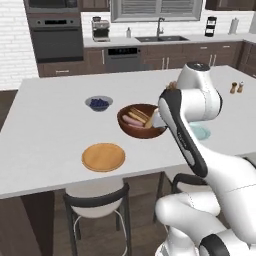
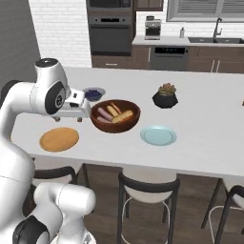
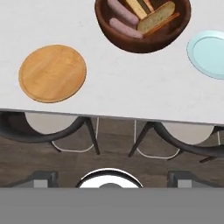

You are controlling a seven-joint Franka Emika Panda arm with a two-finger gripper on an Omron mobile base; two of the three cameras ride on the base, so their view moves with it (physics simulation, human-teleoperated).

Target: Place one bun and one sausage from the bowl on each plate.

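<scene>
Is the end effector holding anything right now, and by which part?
Nothing is held. The buns and sausages lie in the bowl; both plates are bare.

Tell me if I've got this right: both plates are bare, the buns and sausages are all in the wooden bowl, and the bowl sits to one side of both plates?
Not quite. The bowl sits between the plates, orange-tan plate on one side, pale blue plate on the other, as the hand view shows. Both plates are bare; buns and sausages lie in the bowl.
</scene>
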